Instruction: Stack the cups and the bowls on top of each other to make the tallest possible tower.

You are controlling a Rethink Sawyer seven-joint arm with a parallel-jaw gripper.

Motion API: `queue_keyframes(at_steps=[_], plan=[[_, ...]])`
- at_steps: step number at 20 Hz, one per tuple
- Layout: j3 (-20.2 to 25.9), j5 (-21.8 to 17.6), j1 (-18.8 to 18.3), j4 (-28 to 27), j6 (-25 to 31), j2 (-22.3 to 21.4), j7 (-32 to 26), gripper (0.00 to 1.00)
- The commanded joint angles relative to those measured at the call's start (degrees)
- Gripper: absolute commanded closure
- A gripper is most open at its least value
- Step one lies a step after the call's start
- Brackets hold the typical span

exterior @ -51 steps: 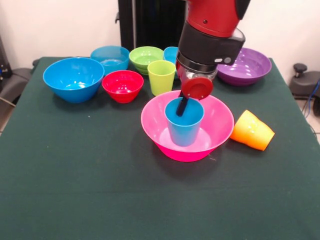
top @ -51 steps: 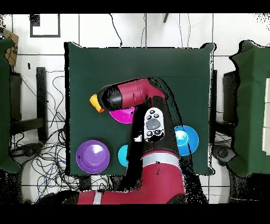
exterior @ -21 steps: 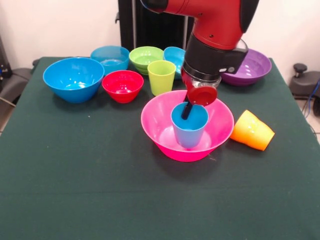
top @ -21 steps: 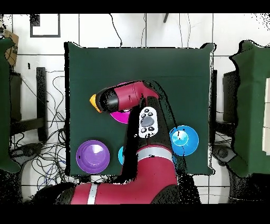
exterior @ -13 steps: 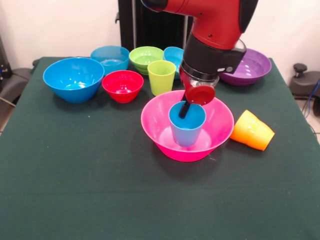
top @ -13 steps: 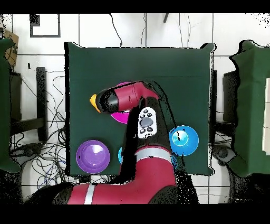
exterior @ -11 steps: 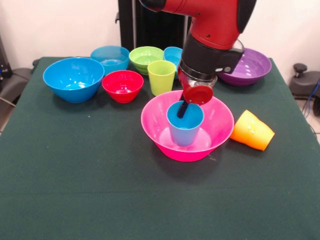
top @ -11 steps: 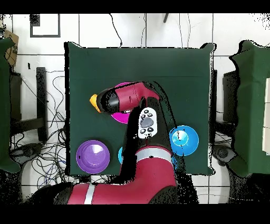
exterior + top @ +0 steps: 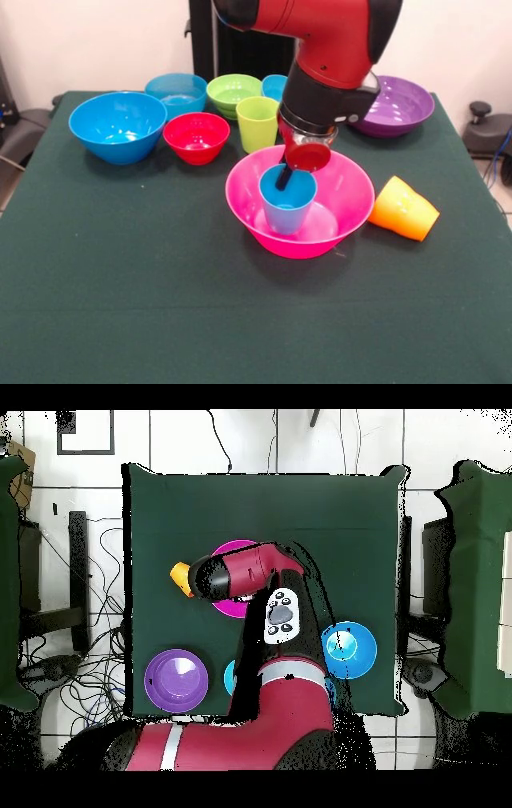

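Note:
The huge pink bowl (image 9: pixel 240 190) stands mid-table, and the light blue cup (image 9: pixel 287 211) sits upright inside it, left of its centre. My gripper (image 9: pixel 282 174) comes down from above and is shut on the cup's far rim, one black finger reaching inside the cup. An orange cup (image 9: pixel 405 210) lies on its side just right of the pink bowl. The lime green cup (image 9: pixel 258 123) stands behind the bowl. In the overhead view the arm covers the gripper and the cup; only part of the pink bowl (image 9: pixel 233 550) and the orange cup (image 9: pixel 180 577) show.
Along the far side stand the large blue bowl (image 9: pixel 118 126), red bowl (image 9: pixel 196 137), ribbed cyan bowl (image 9: pixel 176 93), lime green bowl (image 9: pixel 233 90), a small blue bowl (image 9: pixel 273 84) and the wide purple bowl (image 9: pixel 397 106). Dark green cloth (image 9: pixel 160 304) covers the table.
My gripper has carried the light blue cup a little to the left inside the pink bowl in the front view. The other cups and bowls have stayed put.

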Motion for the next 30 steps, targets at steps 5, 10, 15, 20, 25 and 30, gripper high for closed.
queue_keyframes(at_steps=[5,10,15,20,25,30], plan=[[3.6,-2.2,0.6,1.2,-5.4,1.3,-8.0,1.00],[3.5,-2.2,0.5,1.9,-7.0,1.5,-7.5,1.00],[3.3,-1.9,0.6,2.4,-8.1,1.6,-7.1,1.00],[3.5,-1.5,0.6,2.8,-8.8,1.9,-7.1,1.00],[3.3,-1.5,0.7,2.3,-8.6,2.3,-7.3,1.00],[5.5,-0.4,-0.7,3.0,-7.8,2.3,-9.2,1.00]])
